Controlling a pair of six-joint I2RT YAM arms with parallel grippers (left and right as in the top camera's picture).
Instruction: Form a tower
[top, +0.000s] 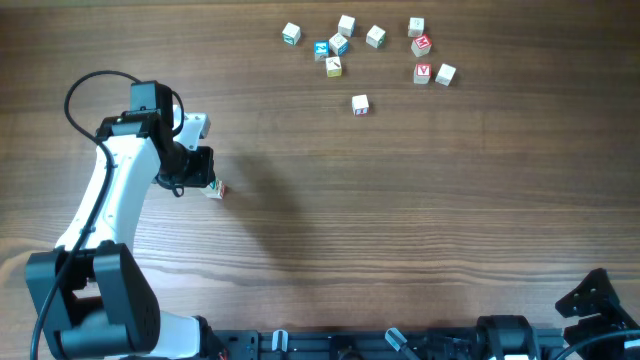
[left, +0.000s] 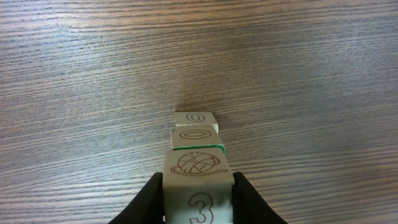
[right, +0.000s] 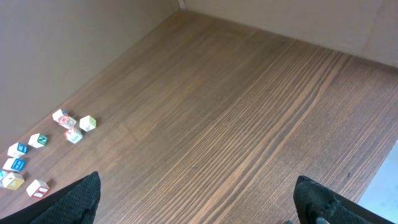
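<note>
The tower is a short stack of three whitish cubes on the wooden table, seen from above in the left wrist view. Its top cube shows a yarn-ball print and a "3". My left gripper is opening around that top cube, with a black finger at each side. In the overhead view the left gripper covers most of the tower, which sits at the table's left. My right gripper stands wide open with nothing between its fingers, parked at the near right corner.
Several loose cubes of the same kind lie scattered at the far middle of the table, one a little nearer. The right wrist view shows them at its left edge. The left arm's white link reaches in from the near left.
</note>
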